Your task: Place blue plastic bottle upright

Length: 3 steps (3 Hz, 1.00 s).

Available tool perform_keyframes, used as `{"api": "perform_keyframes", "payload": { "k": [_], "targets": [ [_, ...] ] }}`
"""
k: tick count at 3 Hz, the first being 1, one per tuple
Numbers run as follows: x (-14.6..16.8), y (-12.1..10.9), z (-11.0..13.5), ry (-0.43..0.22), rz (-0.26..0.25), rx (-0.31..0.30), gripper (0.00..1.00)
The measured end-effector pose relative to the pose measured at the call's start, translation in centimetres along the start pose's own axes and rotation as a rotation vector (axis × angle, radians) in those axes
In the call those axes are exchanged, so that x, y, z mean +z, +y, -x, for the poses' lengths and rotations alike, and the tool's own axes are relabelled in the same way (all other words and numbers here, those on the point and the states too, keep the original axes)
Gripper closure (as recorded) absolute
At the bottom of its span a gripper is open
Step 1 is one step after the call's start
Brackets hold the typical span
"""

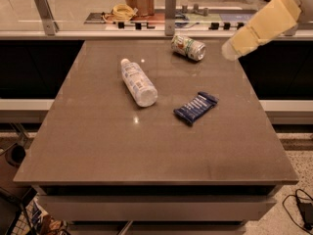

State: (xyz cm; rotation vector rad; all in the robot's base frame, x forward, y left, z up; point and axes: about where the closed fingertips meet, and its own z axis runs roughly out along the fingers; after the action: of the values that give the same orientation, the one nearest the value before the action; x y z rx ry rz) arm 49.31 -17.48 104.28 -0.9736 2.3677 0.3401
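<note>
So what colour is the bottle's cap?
White. The camera view shows it on the blue plastic bottle lying down; the gripper hangs by the table, far right.
</note>
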Motion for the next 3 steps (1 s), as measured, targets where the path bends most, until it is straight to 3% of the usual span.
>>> {"api": "perform_keyframes", "payload": {
  "k": [2, 3],
  "targets": [
    [1.9, 0.8, 3.8, 0.056, -0.074, 0.19, 0.0],
    [3.7, 0.7, 5.7, 0.079, -0.082, 0.257, 0.0]
  ]
}}
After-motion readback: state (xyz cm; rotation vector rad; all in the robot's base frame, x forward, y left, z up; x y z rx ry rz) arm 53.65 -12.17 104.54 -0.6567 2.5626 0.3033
